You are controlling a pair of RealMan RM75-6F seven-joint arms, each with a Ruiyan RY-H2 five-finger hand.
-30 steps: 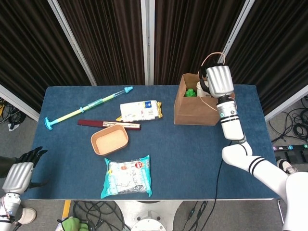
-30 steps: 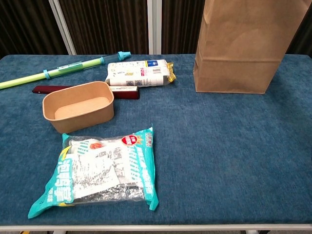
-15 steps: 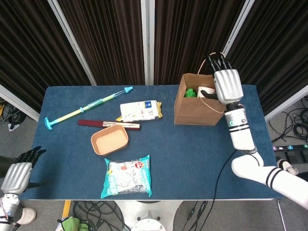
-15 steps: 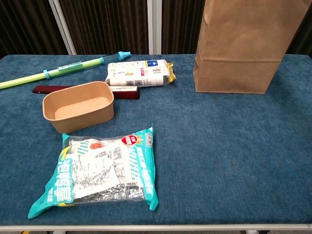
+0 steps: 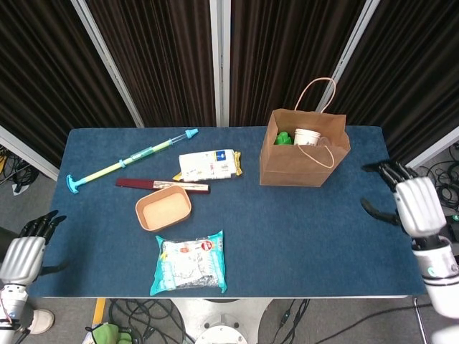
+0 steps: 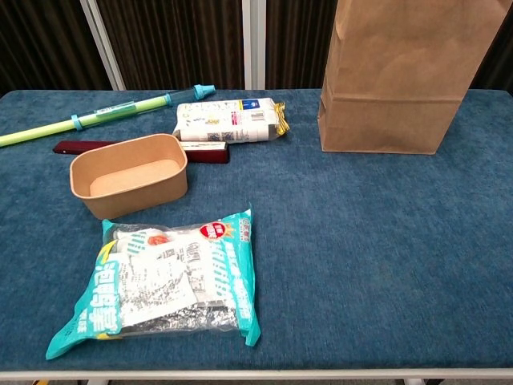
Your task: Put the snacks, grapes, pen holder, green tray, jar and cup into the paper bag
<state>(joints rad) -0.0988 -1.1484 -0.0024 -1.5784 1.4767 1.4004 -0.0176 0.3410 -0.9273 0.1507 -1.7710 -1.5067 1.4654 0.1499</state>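
Note:
The brown paper bag (image 5: 301, 154) (image 6: 393, 80) stands upright at the table's back right. Inside it I see a white cup (image 5: 307, 136) and something green (image 5: 285, 138). A teal snack pack (image 5: 191, 262) (image 6: 164, 285) lies flat near the front edge. A white snack pack (image 5: 208, 164) (image 6: 231, 121) lies left of the bag. My right hand (image 5: 414, 205) hovers empty at the table's right edge, fingers apart, away from the bag. Off the front left corner my left hand (image 5: 25, 251) hangs empty with its fingers spread. Neither hand shows in the chest view.
A tan oblong bowl (image 5: 163, 208) (image 6: 128, 174) sits left of centre. Behind it lie a dark red flat case (image 5: 161, 185) (image 6: 84, 147) and a long green-and-blue tube (image 5: 129, 160) (image 6: 96, 117). Dark curtains hang behind the table.
My right hand has left the top of the bag, swinging right and forward to the table's right edge. The cup now shows uncovered in the bag. The left hand barely shifted.

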